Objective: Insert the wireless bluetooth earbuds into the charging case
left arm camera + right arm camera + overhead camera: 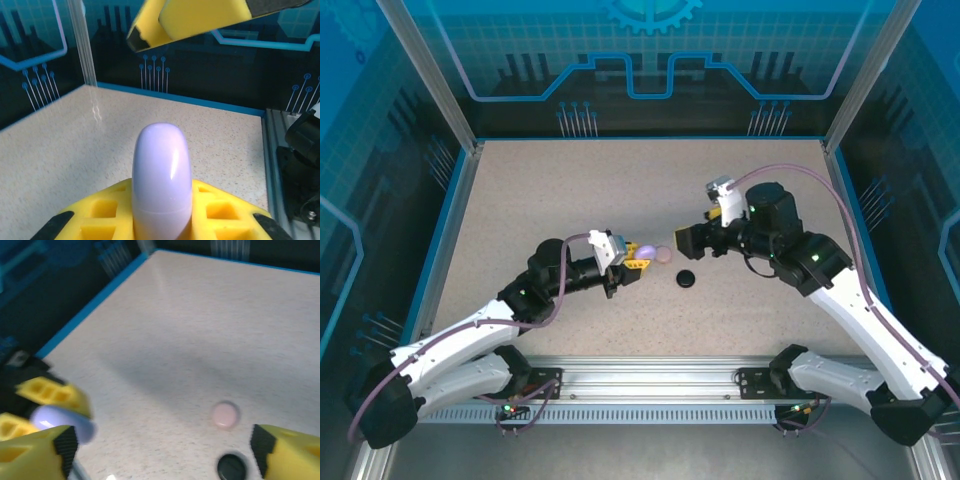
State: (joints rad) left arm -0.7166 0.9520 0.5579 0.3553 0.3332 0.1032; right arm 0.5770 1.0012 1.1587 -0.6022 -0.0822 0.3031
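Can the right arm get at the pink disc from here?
Probably yes. The right gripper is open and the pink disc lies bare just ahead; the black disc sits beside it, and the left gripper holding the lilac case is near.

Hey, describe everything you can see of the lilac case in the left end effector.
The lilac case is a smooth, glossy, rounded pebble, plastic by its look, with a faint seam low down and its lid seemingly shut. It is clamped in the yellow left end effector, lifted off the table, with its rounded end sticking out. Nothing else touches it.
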